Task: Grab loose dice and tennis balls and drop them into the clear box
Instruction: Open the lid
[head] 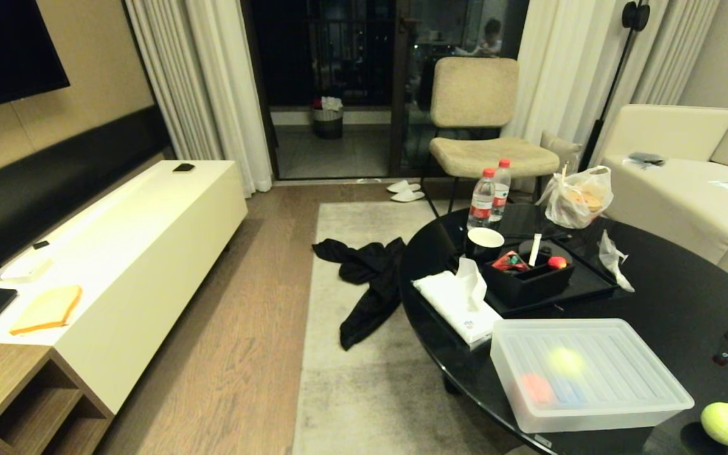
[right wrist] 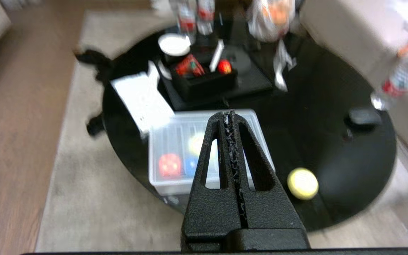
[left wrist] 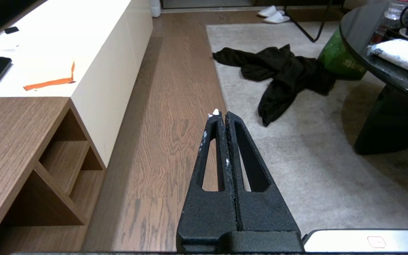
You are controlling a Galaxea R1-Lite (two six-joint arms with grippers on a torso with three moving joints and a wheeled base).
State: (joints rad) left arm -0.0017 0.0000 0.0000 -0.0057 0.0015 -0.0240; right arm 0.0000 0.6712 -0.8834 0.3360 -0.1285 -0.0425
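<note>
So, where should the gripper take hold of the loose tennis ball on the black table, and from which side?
Grip the tennis ball across its middle, coming straight down from above. It is round, so any pair of opposite sides works, and it lies free on the table beside the clear box, not touching it. The right gripper is shut and must open first.

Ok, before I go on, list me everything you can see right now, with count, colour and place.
clear box: one, frosted, lid on, near edge of the round table; a yellow-green ball, a red die and something blue show through it
loose tennis ball: one, yellow-green, on the table right of the box
black tray: one, behind the box, holding small red items
tissue pack: one, white, left of the tray
water bottles: two, red caps, far side of the table
cup: one, by the bottles
plastic bag: one, far side
dark garment: one, on the rug
chair: one, beige, behind the table
left tool: shut, empty, over the floor
right tool: shut, empty, short of the box
</note>
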